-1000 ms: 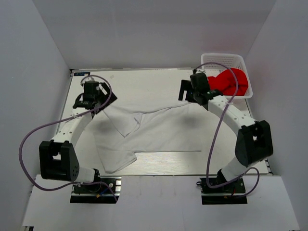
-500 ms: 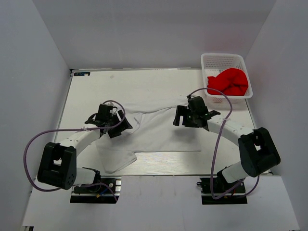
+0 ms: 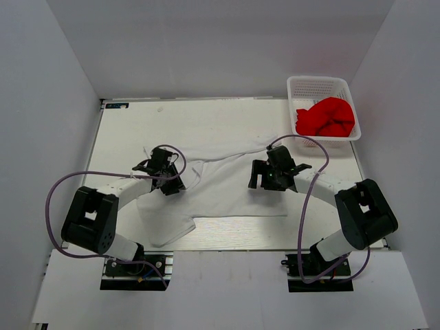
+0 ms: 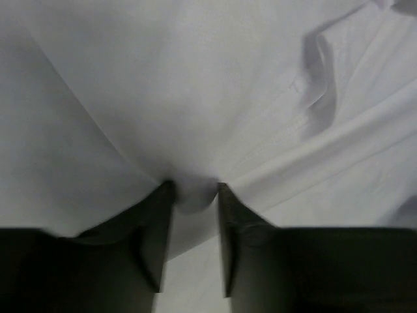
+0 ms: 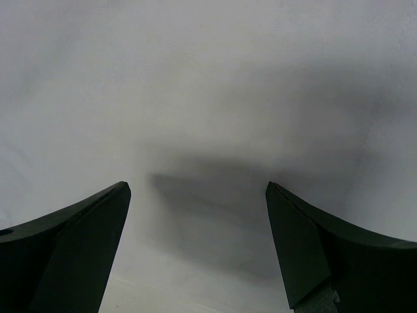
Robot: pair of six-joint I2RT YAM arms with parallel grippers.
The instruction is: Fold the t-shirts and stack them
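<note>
Swung in from far edge of table [image 3: 172,117], now low over white t-shirt [image 3: 227,189] spread mid-table. Pinches a cloth fold with left gripper [image 4: 192,195]; holds right gripper [image 5: 195,195] wide apart, empty, just above cloth. Suggests first fold starting. Leaves red t-shirt [image 3: 326,117] heaped in basket [image 3: 320,81].

– What is seen of the arms [image 3: 320,187]?
– White links [image 3: 120,191] and black joint housings [image 3: 89,227]; a lilac cable [image 3: 75,174] is looped along each.
– And at six o'clock?
– Black base plates [image 3: 134,273] are seen. The fingers [image 5: 71,241] are dark and tapered.
</note>
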